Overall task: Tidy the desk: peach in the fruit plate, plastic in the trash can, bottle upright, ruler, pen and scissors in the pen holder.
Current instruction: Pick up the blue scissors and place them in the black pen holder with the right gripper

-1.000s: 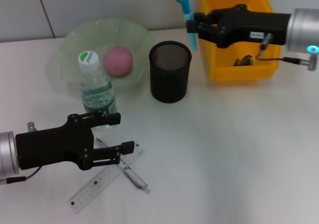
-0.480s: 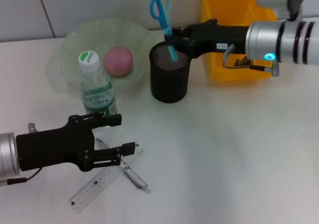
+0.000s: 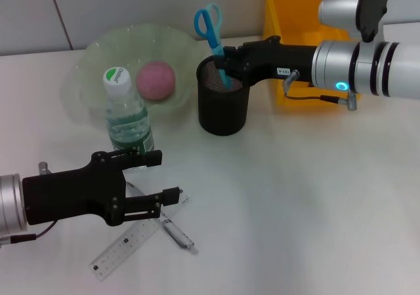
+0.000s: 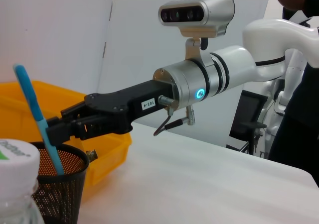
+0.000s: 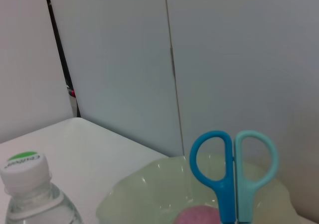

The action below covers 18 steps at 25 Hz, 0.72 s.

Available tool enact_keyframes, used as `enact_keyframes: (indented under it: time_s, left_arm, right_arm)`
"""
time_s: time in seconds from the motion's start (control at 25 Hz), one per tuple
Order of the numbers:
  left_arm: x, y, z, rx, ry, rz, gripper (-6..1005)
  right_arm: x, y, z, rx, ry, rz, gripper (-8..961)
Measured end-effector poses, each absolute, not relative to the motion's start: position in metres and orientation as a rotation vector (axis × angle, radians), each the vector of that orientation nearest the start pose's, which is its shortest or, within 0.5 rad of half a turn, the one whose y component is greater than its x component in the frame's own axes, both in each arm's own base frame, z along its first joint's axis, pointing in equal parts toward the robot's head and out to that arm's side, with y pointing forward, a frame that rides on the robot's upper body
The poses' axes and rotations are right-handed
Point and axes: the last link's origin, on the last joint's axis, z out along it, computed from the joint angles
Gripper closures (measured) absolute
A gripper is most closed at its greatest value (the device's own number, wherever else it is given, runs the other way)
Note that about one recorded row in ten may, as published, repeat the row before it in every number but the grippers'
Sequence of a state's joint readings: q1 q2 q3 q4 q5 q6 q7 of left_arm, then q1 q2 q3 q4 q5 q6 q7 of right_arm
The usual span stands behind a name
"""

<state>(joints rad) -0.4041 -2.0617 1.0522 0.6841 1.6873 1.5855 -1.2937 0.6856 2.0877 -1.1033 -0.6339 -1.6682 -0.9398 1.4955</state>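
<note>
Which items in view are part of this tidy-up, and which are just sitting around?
Job: scissors, pen holder, right gripper, peach, fruit plate, bottle, ruler, pen, yellow bin, left gripper.
Bystanders: a person in dark clothing.

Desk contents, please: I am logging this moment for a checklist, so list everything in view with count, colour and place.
Fruit plate: one, pale green, clear, far left of the table.
Peach: one, pink, in the plate.
Bottle: one, clear with a green-and-white cap, upright in front of the plate.
Pen holder: one, black mesh, centre.
Scissors: one, blue handles, blades down inside the holder.
Bin: one, yellow, far right.
Ruler: one, clear, flat, near left.
Pen: one, lying across the ruler.
Table: one, white.
Left gripper: black, open, above the ruler and pen.
Right gripper: black, at the holder's rim, on the scissors.
</note>
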Motion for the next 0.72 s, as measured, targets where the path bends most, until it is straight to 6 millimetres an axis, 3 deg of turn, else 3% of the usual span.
enact_keyframes:
  time_s: [0.56,0.72]
  left_arm:
    - [-0.2503,0.2964,-0.0166,-2.836,-0.465,-0.839,213]
    - [-0.2506,0.2963,-0.0159,-2.837,-0.465,-0.84,213]
  right_arm:
    - [0.2053,0.4195,-0.0347,-2.47,0.633,0.55,686]
    - [0.206,0.419,-0.0348,-2.47,0.638,0.55,613]
